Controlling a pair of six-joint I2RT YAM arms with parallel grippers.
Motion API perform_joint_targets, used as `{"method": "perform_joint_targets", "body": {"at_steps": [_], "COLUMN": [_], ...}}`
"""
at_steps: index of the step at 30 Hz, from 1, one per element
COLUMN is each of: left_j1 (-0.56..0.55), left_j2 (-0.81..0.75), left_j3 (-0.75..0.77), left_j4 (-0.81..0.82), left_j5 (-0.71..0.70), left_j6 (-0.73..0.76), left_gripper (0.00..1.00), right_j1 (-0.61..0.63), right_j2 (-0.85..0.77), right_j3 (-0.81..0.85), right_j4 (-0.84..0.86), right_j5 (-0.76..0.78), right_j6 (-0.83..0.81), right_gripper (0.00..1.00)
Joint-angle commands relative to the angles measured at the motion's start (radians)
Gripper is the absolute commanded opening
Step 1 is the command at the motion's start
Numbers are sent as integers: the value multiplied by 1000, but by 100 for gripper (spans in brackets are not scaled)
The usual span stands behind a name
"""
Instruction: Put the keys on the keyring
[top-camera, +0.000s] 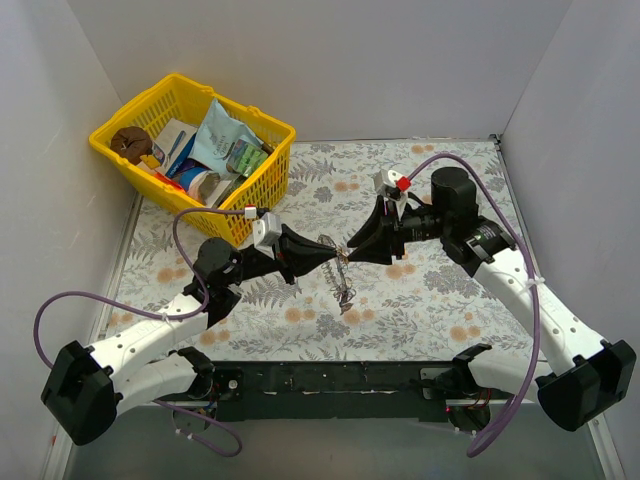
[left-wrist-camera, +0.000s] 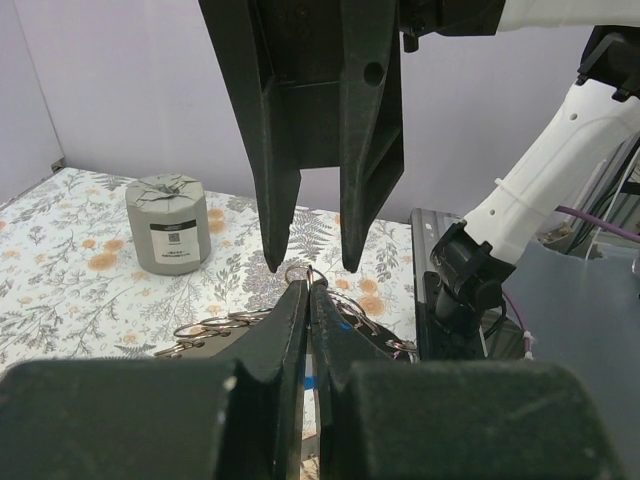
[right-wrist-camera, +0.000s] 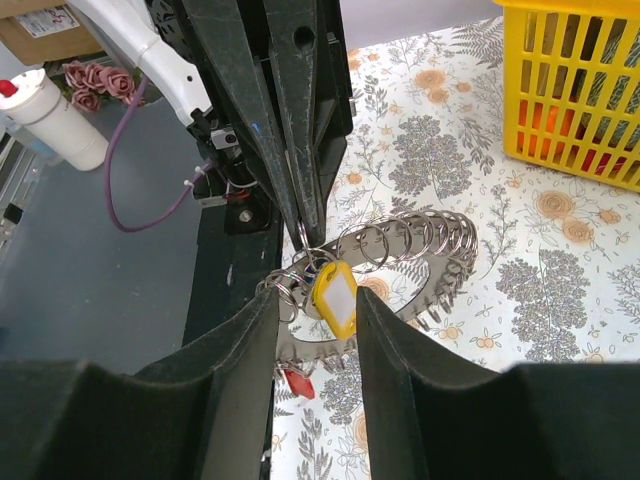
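Observation:
The keyring (right-wrist-camera: 455, 262) is a flat silvery toothed ring carrying several small split rings. It hangs tilted above the table, and also shows in the top view (top-camera: 345, 283). A yellow-headed key (right-wrist-camera: 335, 297) and a red-headed one (right-wrist-camera: 298, 383) dangle from it. A blue bit (left-wrist-camera: 343, 326) shows beside my left finger. My left gripper (left-wrist-camera: 307, 288) is shut on a small split ring at the keyring's top; it also shows in the right wrist view (right-wrist-camera: 305, 232). My right gripper (right-wrist-camera: 315, 300) is open, its fingers either side of the yellow key, tip to tip with the left gripper (top-camera: 335, 255).
A yellow basket (top-camera: 262, 215) full of packets stands at the back left, close to the left arm. A grey cylinder (left-wrist-camera: 168, 225) stands on the floral cloth. A white bottle (right-wrist-camera: 50, 120) sits off the table's near edge. Walls close in both sides.

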Motion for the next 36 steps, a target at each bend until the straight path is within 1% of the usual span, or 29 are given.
{"method": "perform_joint_targets", "body": {"at_steps": [1,12,15,16,17,19,20,22,25,26,28,36], "left_j1": [8,8,8,6,6,8,8,6,8,8,8,8], "left_j2": [-4,2,0,2,-1,-3,-3,-7,-9,-9,-9,-13], "left_j3": [27,38,37,37,37,37,37,35,32,32,34,37], "left_j4": [61,54,59,61,61,62,64,68,79,81,85,88], "left_j5": [14,29,30,32,31,30,29,30,32,32,34,27], "left_j6": [-15,-17,-20,-20,-20,-23,-23,-26,-33,-33,-36,-41], "left_gripper": [0,0,0,0,0,0,0,0,0,0,0,0], "right_j1": [0,22,28,28,29,29,29,29,29,29,29,29], "right_j2": [3,14,17,18,20,21,21,21,17,17,11,3], "right_j3": [-9,-58,-65,-67,-68,-70,-73,-76,-85,-87,-93,-111], "right_j4": [45,101,101,101,101,99,98,98,99,96,91,36], "right_j5": [-8,-33,-20,-17,-13,-8,-5,-3,0,3,9,18], "right_j6": [12,32,32,32,32,33,33,32,29,27,18,-34], "right_gripper": [43,42,39,37,31,23,17,11,7,3,1,1]}}
